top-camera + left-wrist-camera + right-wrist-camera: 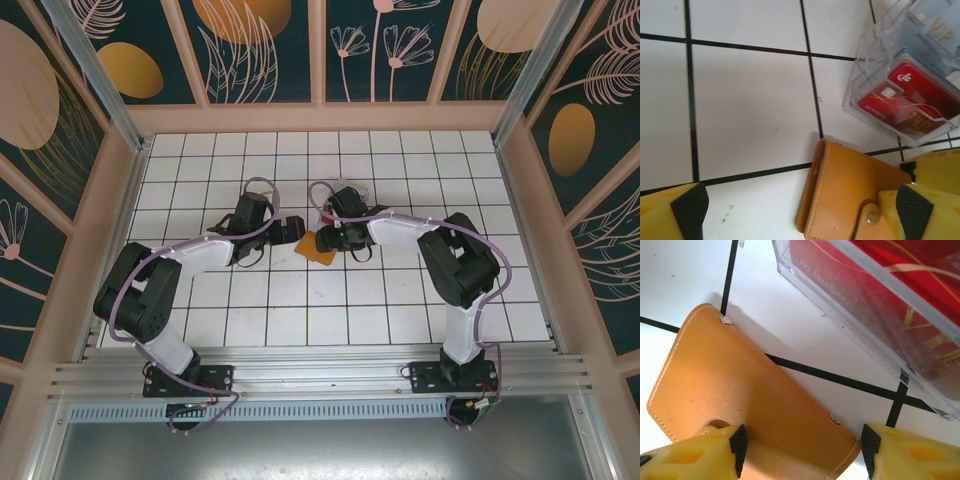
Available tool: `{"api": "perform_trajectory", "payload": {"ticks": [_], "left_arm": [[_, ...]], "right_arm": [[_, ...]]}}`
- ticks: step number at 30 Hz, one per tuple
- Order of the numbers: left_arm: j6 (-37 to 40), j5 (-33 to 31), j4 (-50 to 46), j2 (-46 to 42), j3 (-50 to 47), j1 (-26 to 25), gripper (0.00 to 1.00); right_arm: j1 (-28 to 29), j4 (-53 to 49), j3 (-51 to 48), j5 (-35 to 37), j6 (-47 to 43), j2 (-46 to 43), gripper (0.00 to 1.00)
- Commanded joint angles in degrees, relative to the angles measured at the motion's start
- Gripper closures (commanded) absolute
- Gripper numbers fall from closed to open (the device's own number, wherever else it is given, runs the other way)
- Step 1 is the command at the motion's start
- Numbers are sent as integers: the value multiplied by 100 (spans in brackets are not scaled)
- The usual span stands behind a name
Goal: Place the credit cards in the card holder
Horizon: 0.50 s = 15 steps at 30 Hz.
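A clear plastic box [862,85] holding the red credit cards [915,95] stands just ahead of your right end effector [804,447], near the closed orange card holder [740,385] lying flat on the desk [750,100]. That end effector's fingers are apart, astride the holder's near corner. Your left end effector [802,212] gapes wide, with the holder under its right finger and bare tiles to its left.

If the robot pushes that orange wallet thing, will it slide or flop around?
Probably slide: the card holder lies flat on smooth, shiny tiles. It looks like stitched leather with a snap flap, so it would likely bend a little when lifted, not stay stiff. Being thin and flat, it shouldn't roll or tip.
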Motion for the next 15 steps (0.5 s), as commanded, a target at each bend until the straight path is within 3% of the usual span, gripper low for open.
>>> {"api": "perform_trajectory", "payload": {"ticks": [1, 3, 6, 15], "left_arm": [[-163, -693, -404, 53, 161, -44, 3], [-394, -1484, -1152, 299, 572, 7, 2], [-284, -1716, -1560, 585, 1009, 92, 2], [-419, -1055, -1107, 489, 845, 495, 1]], "right_arm": [[60, -397, 259, 30, -204, -252, 35], [224, -596, 461, 234, -205, -217, 34], [437, -679, 592, 506, -135, -155, 35], [784, -1003, 1029, 692, 183, 70, 43]]}}
